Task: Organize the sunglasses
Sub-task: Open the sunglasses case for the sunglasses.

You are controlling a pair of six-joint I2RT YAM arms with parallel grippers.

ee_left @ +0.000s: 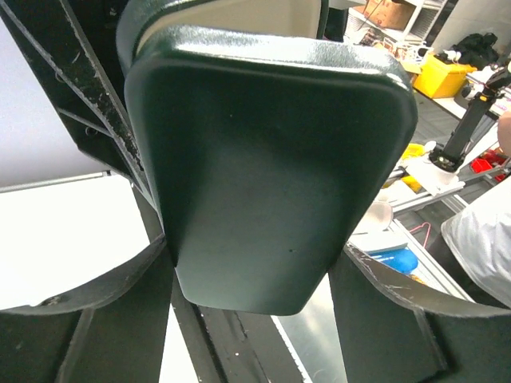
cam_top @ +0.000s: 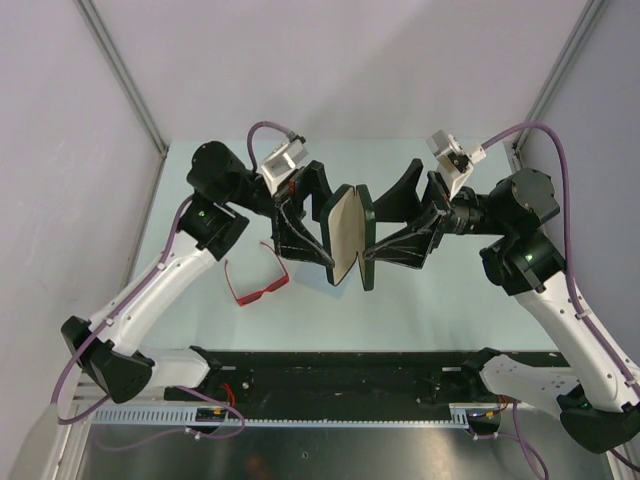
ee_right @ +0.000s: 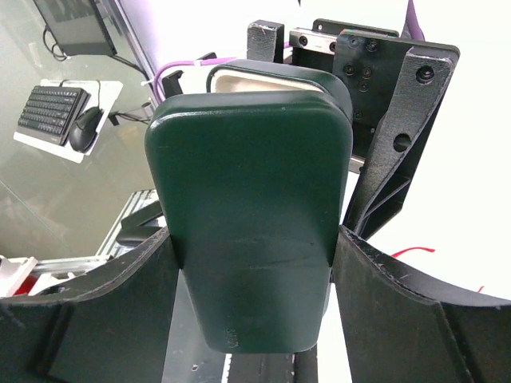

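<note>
Left gripper [cam_top: 318, 228], seen from above, reaches in from the left and is clamped on one half of a dark clamshell case [cam_top: 347, 235], which is held in the air above the pale desk [cam_top: 450, 300]. Right gripper [cam_top: 392, 232] reaches in from the right and is clamped on the other half, so that the two grippers face each other with the case between them. The case stands on edge and partly open. The cream lining of the left half shows in the overhead view, and the dark shell of the right half lies just beside it.

Left wrist view: the dark outer shell fills most of the picture. Its lower sides touch the two curved fingers [ee_left: 88, 295], one on each side, and a strip of cream lining shows at the top edge.

Right wrist view: the other shell sits likewise between that gripper's fingers [ee_right: 399, 295], with the cream rim of the opposite half and the black body of the left gripper behind it.

Sunglasses [cam_top: 258, 287], with a bright red frame, lie on the desk below the left arm's forearm. They are to the left of the case and nearer the arm bases. Their thin arms appear unfolded. Neither gripper touches them, and they lie well apart from the case.
</note>
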